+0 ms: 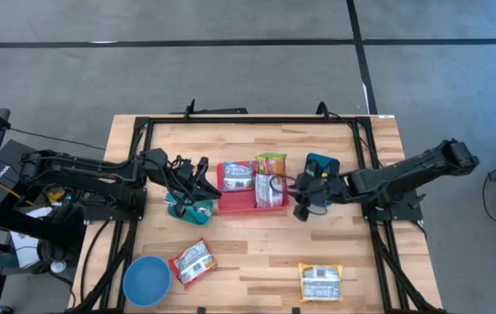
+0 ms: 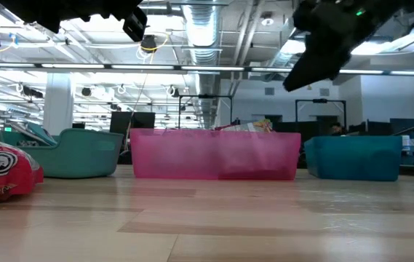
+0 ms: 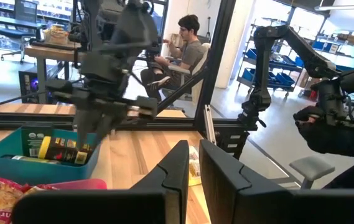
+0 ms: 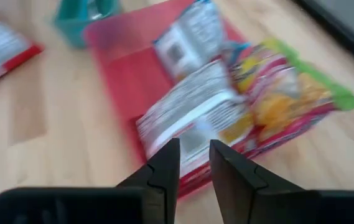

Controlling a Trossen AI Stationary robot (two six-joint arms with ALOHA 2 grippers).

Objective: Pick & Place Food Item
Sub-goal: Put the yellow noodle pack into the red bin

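A red bin stands mid-table and holds several food packets: a white-and-red one, another white one, and a green, yellow and red one that lies over the bin's rim. My right gripper hovers just right of the bin, empty, its fingers a narrow gap apart. My left gripper hovers at the bin's left side, above a teal bin, shut and empty.
A blue-teal bin with a jar and bottles stands right of the red bin. A red packet, a blue bowl and a yellow packet lie near the front edge. A person sits beyond the table.
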